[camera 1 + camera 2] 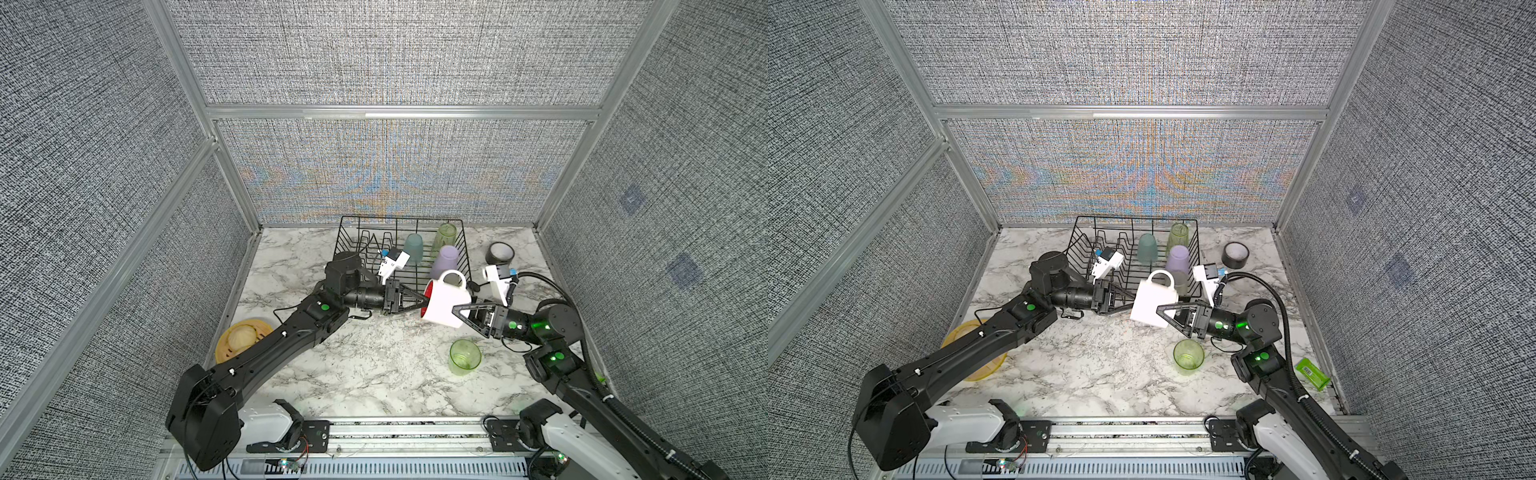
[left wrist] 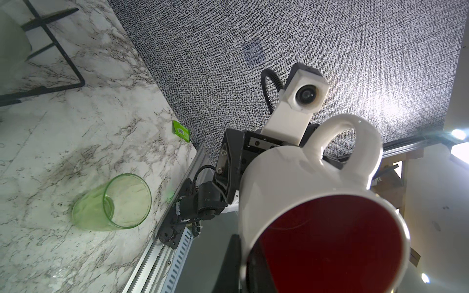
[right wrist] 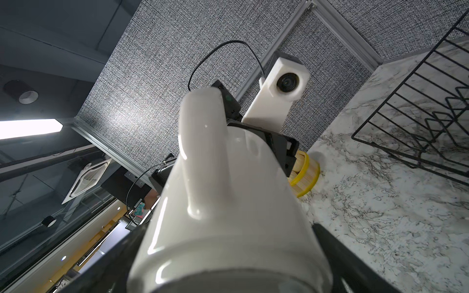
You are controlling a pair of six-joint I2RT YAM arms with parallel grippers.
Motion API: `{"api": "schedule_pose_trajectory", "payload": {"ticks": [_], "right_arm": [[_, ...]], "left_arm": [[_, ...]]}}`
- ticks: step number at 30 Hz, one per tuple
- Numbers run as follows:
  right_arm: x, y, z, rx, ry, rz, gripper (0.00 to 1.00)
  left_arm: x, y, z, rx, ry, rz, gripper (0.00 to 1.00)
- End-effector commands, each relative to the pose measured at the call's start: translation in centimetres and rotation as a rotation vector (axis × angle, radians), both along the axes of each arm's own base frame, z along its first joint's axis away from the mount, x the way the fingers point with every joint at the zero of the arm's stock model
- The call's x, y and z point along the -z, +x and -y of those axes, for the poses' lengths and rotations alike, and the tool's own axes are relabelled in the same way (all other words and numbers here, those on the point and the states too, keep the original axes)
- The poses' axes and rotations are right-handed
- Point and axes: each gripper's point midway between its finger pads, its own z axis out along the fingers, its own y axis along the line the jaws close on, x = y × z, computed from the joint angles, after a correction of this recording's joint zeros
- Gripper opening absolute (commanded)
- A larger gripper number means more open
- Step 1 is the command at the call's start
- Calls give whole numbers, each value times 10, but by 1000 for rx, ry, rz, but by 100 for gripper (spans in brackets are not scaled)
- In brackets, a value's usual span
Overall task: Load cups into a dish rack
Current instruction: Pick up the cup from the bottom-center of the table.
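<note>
The white mug [image 1: 444, 301] hangs off the table just in front of the dish rack [image 1: 351, 237], lying on its side with the handle up and the red mouth facing the left gripper [image 1: 422, 302]. That gripper is pinched tight on the mug's rim. The right gripper [image 1: 458, 316] is spread wide around the mug's base; whether its fingers [image 3: 330, 243] press the mug cannot be told. Inside the rack's right half stand a teal cup [image 1: 414, 248], a tall green cup [image 1: 445, 239] and a lilac cup [image 1: 445, 262], all upside down. A short green cup [image 1: 464, 357] stands upright well in front of the rack.
</note>
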Motion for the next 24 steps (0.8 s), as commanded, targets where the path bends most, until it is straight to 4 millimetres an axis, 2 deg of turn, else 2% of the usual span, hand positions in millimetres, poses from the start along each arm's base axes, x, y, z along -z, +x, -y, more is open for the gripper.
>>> {"api": "schedule_pose_trajectory", "payload": {"ticks": [1, 9, 19, 20, 24], "right_arm": [[-8, 0, 3, 35, 38, 60, 99], [-8, -5, -1, 25, 49, 102, 98], [-7, 1, -3, 35, 60, 91, 84], [-6, 3, -3, 39, 60, 88, 83], [3, 12, -4, 71, 40, 55, 81]], "left_arm": [[-14, 4, 2, -8, -52, 43, 0], [-11, 5, 3, -8, -52, 22, 0], [-6, 4, 3, -4, -37, 16, 0], [-4, 4, 2, -6, -29, 16, 4], [4, 5, 1, -15, 7, 6, 33]]}}
